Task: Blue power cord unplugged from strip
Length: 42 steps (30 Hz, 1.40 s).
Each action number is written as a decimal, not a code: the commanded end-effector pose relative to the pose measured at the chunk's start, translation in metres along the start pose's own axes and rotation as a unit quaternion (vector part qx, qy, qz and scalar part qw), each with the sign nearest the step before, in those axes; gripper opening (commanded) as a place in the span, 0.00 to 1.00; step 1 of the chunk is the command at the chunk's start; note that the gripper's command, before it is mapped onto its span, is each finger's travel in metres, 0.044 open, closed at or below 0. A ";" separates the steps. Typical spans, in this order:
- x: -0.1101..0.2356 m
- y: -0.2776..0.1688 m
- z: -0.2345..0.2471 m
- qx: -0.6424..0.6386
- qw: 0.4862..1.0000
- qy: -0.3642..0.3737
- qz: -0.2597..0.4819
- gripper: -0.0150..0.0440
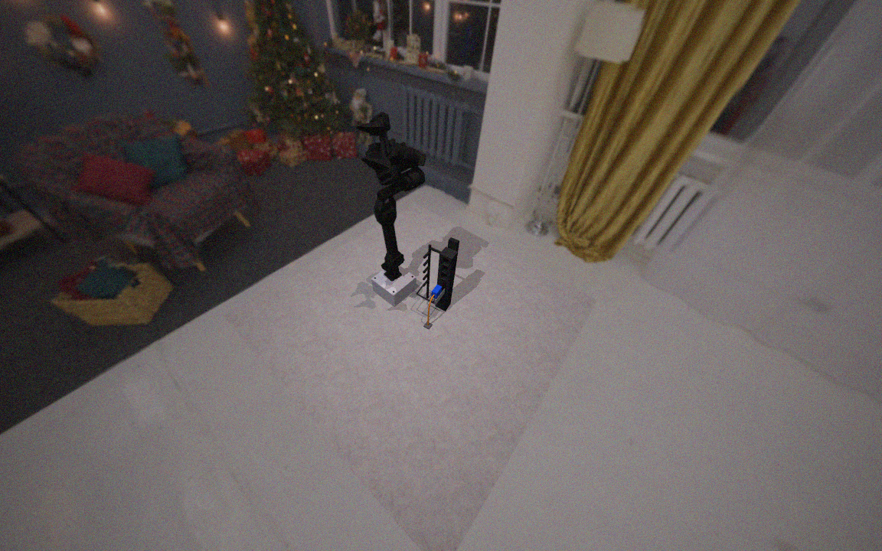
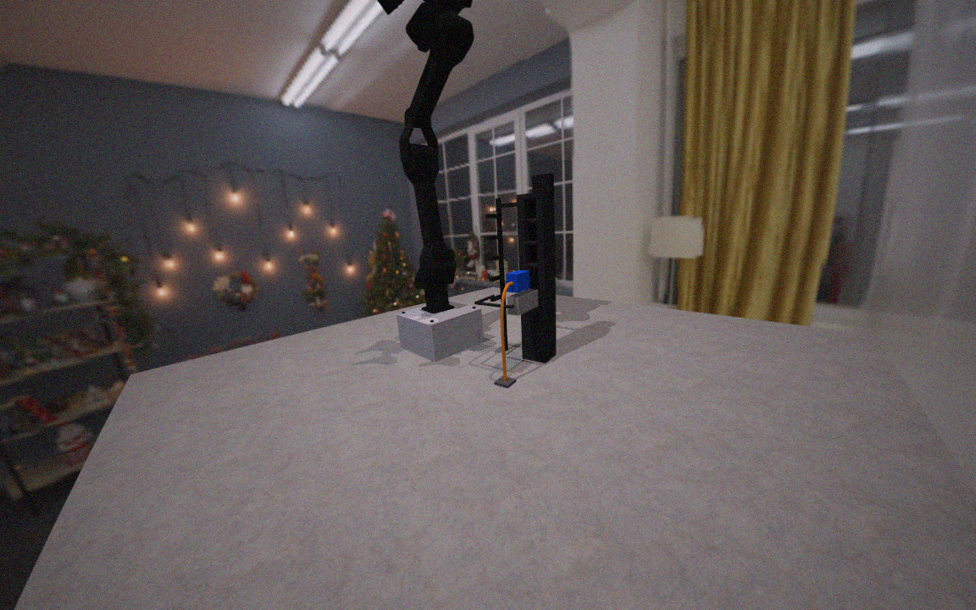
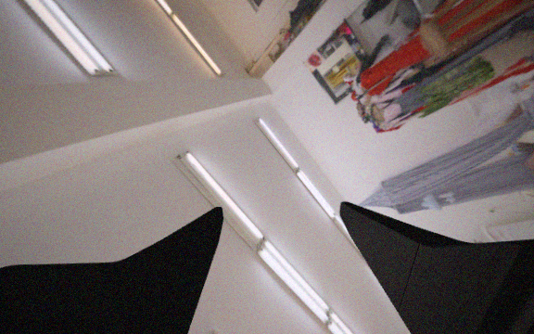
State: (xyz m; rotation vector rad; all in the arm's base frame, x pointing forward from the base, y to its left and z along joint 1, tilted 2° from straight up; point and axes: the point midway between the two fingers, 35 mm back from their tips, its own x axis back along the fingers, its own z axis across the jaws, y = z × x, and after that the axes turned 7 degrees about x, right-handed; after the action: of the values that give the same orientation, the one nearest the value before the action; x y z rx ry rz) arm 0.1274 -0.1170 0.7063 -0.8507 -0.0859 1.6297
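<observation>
Two tapered black tool (image 3: 281,211) fingers, spread.

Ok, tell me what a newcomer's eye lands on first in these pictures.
The tall black arm rearing up from its grey base mid-table, its open gripper aimed at the ceiling lights with nothing between the fingers. Next, the blue plug seated low in the upright black power strip beside the base, an orange cord dropping from it to the table. The gold curtain hangs behind.

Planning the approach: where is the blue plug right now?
In the exterior view, the blue plug sits low on the tall black power strip, right of the arm's grey base, its orange cord dropping down.
</observation>
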 end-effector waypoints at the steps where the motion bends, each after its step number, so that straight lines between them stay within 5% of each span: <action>1: 0.000 -0.001 0.000 0.003 1.000 0.001 0.002 0.89; 9: 0.016 -0.065 -0.032 0.119 0.986 0.029 0.113 0.53; 25: 0.098 -0.169 -0.216 0.389 0.824 -0.030 0.411 0.53; 33: 0.170 -0.153 -0.334 0.460 0.683 -0.152 0.546 0.53; 42: 0.254 -0.068 -0.433 0.502 0.489 -0.342 0.626 0.53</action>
State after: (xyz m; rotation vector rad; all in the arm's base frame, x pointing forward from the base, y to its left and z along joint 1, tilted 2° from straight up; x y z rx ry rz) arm 0.4398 -0.0485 0.3576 0.7890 1.1512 2.6435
